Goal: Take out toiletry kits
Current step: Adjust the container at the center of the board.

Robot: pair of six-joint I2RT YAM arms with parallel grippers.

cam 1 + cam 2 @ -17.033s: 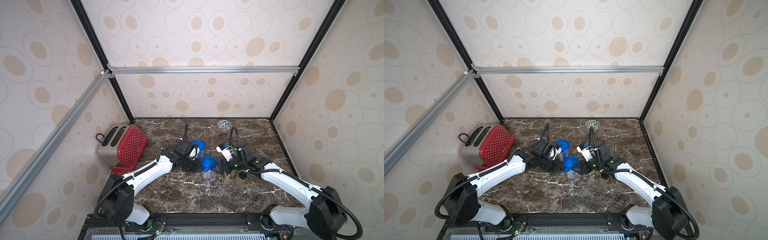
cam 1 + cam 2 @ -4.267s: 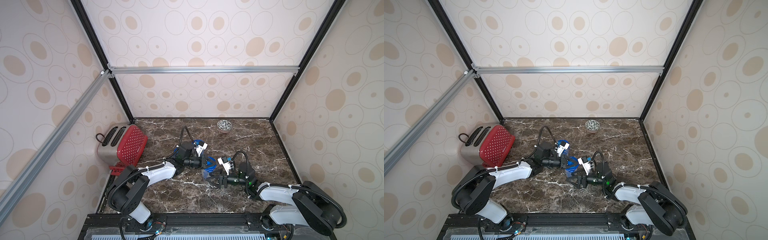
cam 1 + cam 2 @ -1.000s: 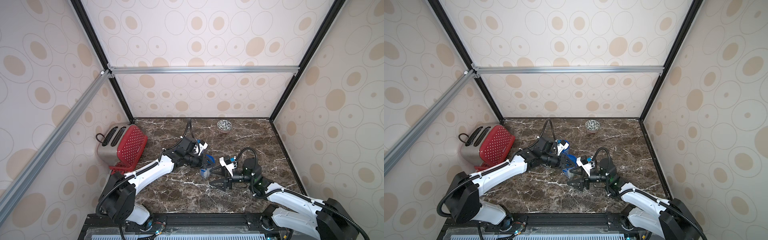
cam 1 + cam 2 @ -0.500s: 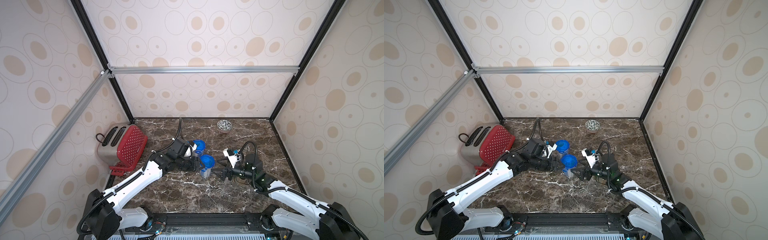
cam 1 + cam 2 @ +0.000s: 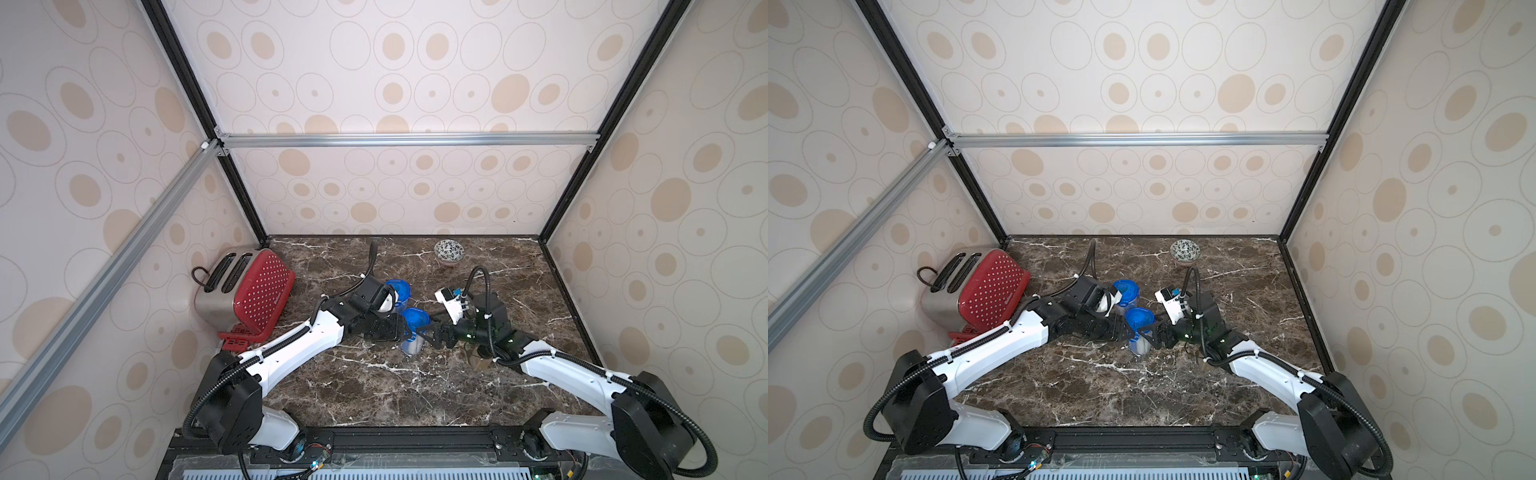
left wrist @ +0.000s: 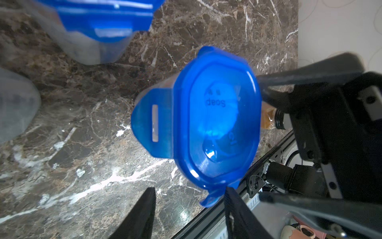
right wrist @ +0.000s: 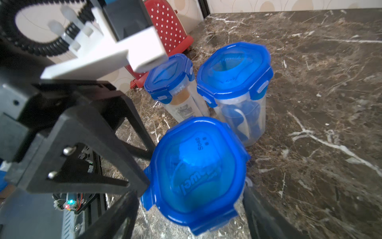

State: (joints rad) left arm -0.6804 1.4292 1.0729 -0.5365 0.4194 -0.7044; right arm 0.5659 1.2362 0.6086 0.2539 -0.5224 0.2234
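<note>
Nothing is out yet; the front jar [image 5: 415,322] has its lid on. The left claw [image 5: 403,330], at its nine o'clock, is spread. The right claw [image 5: 424,336] is at three o'clock; its grip cannot be told.

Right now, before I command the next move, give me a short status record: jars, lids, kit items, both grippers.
near jar: clear, blue clip lid on, one clip looks flipped out; upright on marble top
inside it: round packet printed Soap, seen through the lid
second jar: lid clipped, holds gold-capped white bottle
third jar: lid clipped, blue contents, unclear
left gripper: open, beside near jar's lid
right gripper: jaws astride near jar; grip unclear
kit items out: none seen
</note>
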